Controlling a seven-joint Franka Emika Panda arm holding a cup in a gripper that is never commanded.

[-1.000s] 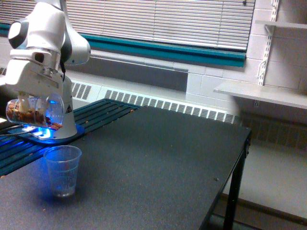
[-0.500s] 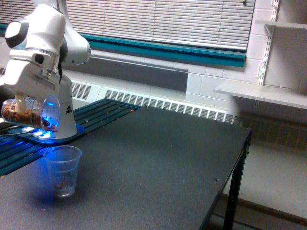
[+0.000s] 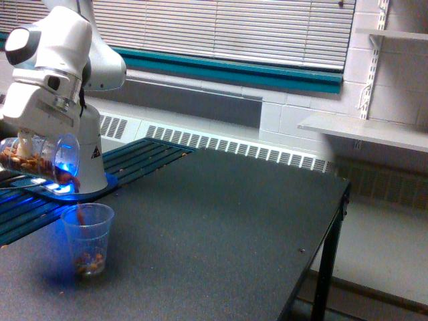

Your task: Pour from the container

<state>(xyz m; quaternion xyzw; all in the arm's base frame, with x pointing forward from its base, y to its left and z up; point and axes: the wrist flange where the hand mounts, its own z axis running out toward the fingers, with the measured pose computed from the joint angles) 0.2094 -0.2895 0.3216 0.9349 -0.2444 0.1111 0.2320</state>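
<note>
At the exterior view's left, the white arm holds the container (image 3: 40,159), a clear wide tumbler lying on its side with its mouth tipped down toward the right. Brown pieces fill its lower wall and a few are falling from its mouth. My gripper (image 3: 37,137) is shut on the container; its fingers are mostly hidden behind the white wrist housing. Directly below the mouth stands a smaller clear plastic cup (image 3: 87,239) on the dark table (image 3: 221,227), upright, with brown pieces gathered at its bottom.
The arm's base (image 3: 83,180) glows blue on a slatted blue surface (image 3: 134,160) behind the cup. The table's right edge (image 3: 338,200) drops to the floor. A radiator and blinds run along the back wall; shelves (image 3: 364,130) hang at the right.
The container has tipped further, its mouth dropping lower. Brown pieces have moved out of it, and the pile in the small cup has grown. The cup has not moved.
</note>
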